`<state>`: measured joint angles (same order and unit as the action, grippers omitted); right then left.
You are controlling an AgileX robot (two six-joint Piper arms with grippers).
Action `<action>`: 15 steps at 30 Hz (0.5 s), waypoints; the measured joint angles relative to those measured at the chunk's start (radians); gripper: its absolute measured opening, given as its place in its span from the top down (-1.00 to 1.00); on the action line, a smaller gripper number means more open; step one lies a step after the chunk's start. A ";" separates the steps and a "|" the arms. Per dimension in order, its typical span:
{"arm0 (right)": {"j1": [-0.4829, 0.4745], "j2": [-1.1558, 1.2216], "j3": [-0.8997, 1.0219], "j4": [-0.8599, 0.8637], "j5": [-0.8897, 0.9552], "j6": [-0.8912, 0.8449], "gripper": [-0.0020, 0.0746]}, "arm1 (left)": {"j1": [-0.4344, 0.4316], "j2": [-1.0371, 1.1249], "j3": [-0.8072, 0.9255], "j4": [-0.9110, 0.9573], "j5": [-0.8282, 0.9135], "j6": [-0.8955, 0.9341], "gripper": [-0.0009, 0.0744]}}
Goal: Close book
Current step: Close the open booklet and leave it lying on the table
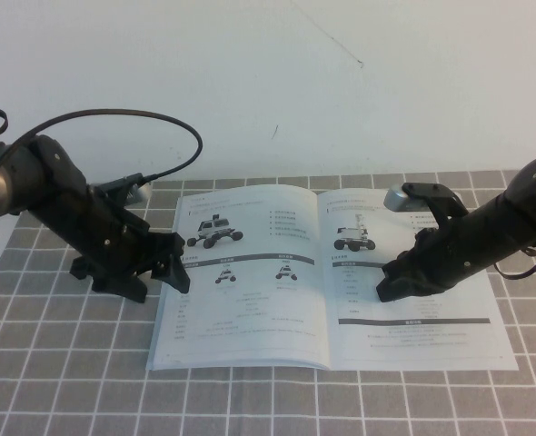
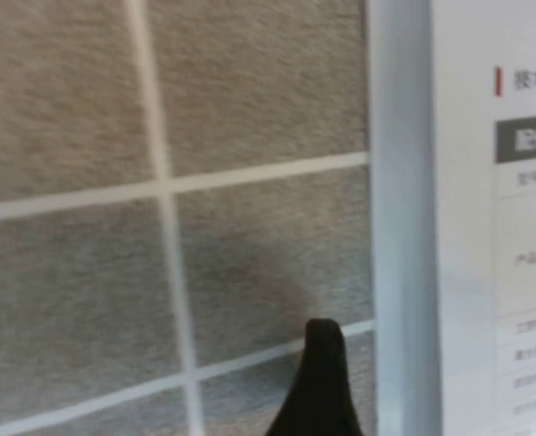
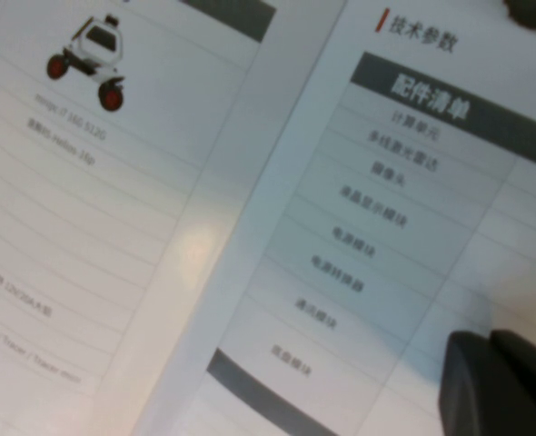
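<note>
An open white booklet with robot pictures lies flat on the grey checked cloth. My left gripper sits low at the booklet's left edge, open. In the left wrist view one dark fingertip shows over the cloth, just beside the page edge. My right gripper is shut, with its tips down on the right-hand page. In the right wrist view its two fingers lie together against the printed table on the page.
A white surface lies beyond the cloth's far edge. A black cable loops above the left arm. Bare cloth stretches in front of the booklet and to its left.
</note>
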<state>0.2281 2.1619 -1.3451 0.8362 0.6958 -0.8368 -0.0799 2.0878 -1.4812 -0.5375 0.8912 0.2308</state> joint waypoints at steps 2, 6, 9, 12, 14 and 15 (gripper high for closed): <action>0.000 0.000 0.000 0.000 0.000 0.000 0.95 | 0.000 0.000 -0.003 0.013 -0.001 -0.006 -0.44; 0.000 0.000 0.000 0.000 0.000 0.000 0.95 | 0.000 0.000 -0.004 -0.004 -0.002 0.001 -0.44; 0.000 0.000 0.000 0.000 0.000 0.000 0.95 | 0.000 0.000 -0.004 -0.026 -0.007 0.008 -0.44; 0.000 0.000 0.000 0.002 0.000 0.000 0.95 | 0.000 0.000 -0.004 -0.028 -0.007 0.010 -0.44; 0.000 0.000 0.000 0.002 0.000 0.000 0.95 | 0.000 0.000 -0.004 -0.030 -0.008 0.012 -0.44; 0.000 0.000 0.000 0.002 0.000 0.000 0.95 | 0.000 0.000 -0.004 -0.030 -0.008 0.013 -0.44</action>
<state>0.2281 2.1619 -1.3451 0.8380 0.6958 -0.8368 -0.0799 2.0878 -1.4854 -0.5672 0.8836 0.2442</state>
